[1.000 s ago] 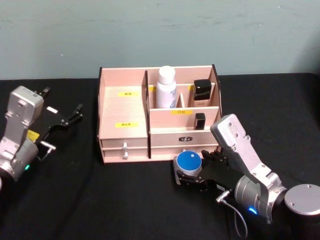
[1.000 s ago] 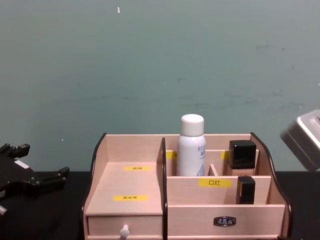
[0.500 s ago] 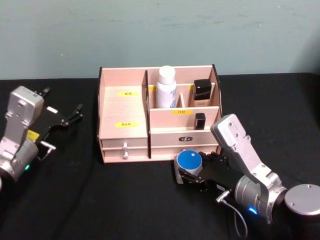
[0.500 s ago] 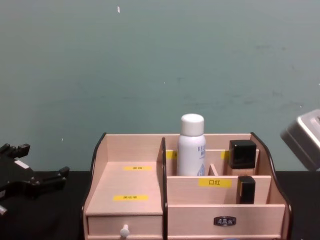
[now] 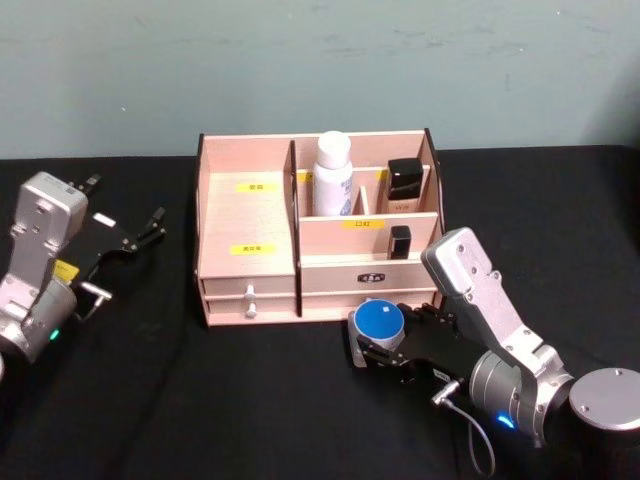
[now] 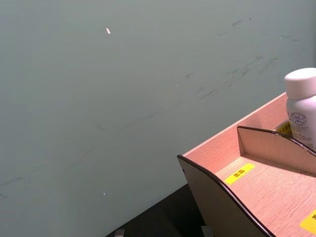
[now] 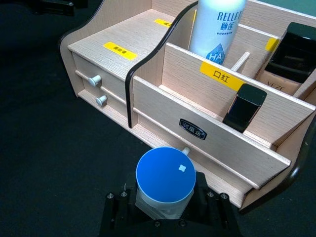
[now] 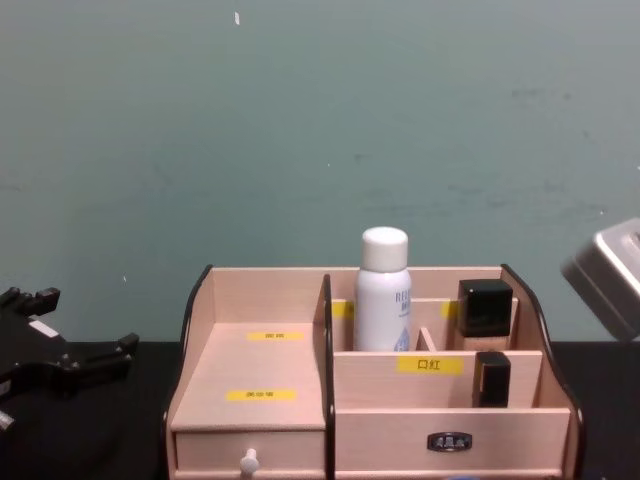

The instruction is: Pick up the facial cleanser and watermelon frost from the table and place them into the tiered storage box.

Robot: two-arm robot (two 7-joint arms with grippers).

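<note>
My right gripper (image 5: 378,347) is shut on a small round container with a blue cap (image 5: 378,320), low over the black table just in front of the tiered storage box (image 5: 245,215). In the right wrist view the blue-capped container (image 7: 164,176) sits between the fingers (image 7: 114,213), close to the box's front panel (image 7: 163,106). Whether it is the facial cleanser or the watermelon frost I cannot tell. A white bottle (image 5: 333,175) stands upright in the box's back compartment, seen also as the bottle (image 8: 383,290). My left gripper (image 5: 122,205) rests open, left of the box.
A black-capped bottle (image 5: 404,186) and a small black tube (image 5: 400,241) stand in the box's right compartments. Two white-knobbed drawers (image 7: 96,89) face front. The right arm's round grey joint cap (image 5: 608,398) sits at the lower right. A teal wall runs behind the table.
</note>
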